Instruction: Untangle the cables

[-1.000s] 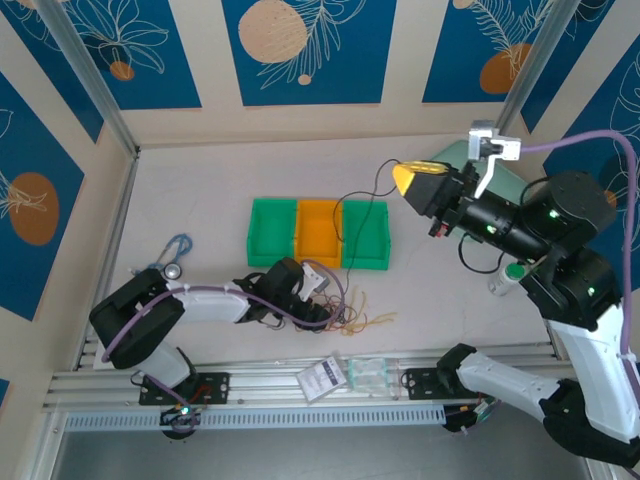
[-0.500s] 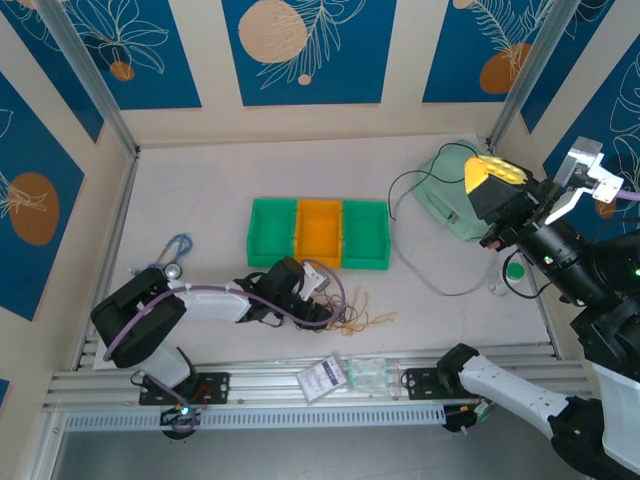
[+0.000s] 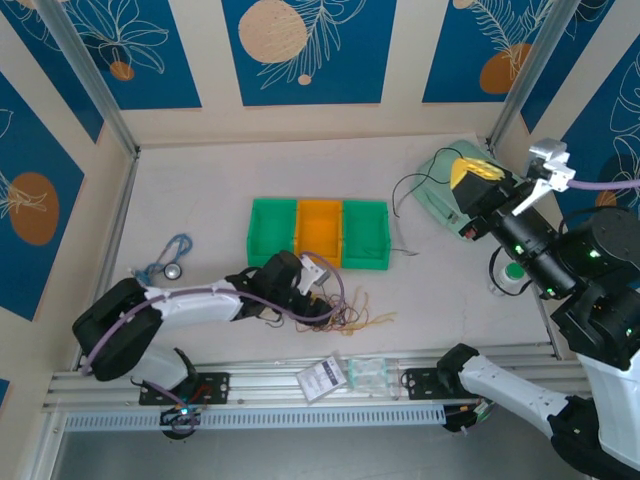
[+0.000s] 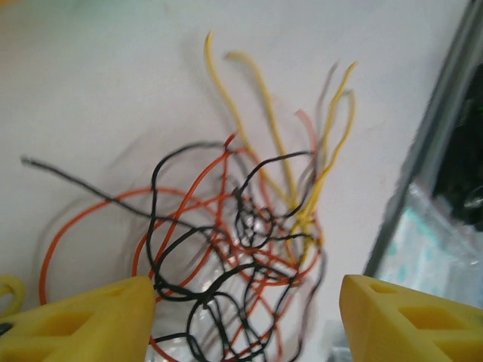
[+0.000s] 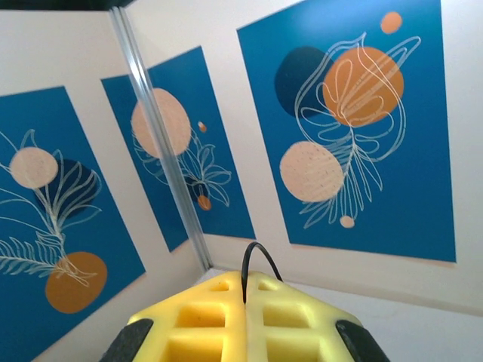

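Cables (image 3: 352,318): loose tangle of red, black and pale yellow wires on the table (image 3: 200,190), near the front edge. It sits just in front of the row of three bins, green bin (image 3: 273,232), orange bin (image 3: 320,232), green bin (image 3: 366,236).

Left wrist view: the bunch (image 4: 241,241) is knotted in the middle, yellow ends fanning out away from the camera. One black end trails off to the left of that view.

Left gripper (image 3: 318,285) is low over the near side of the tangle, jaws wide apart, gripping nothing. The yellow fingertips (image 4: 98,317) straddle the knot. Can't tell if they touch the wires.

Right gripper (image 3: 470,175) is raised at the far right, over a pale green object (image 3: 438,200), well apart from the bunch. Its jaws are pressed together on a single black cable (image 5: 243,271), which pokes out from between the closed fingers (image 5: 204,317). In the top view that cable hangs in a loop, and its lower end reaches the table just right of the bins.

Blue cord with metal disc (image 3: 175,258) lies far left. Two flat packets (image 3: 345,376) sit on the front rail.
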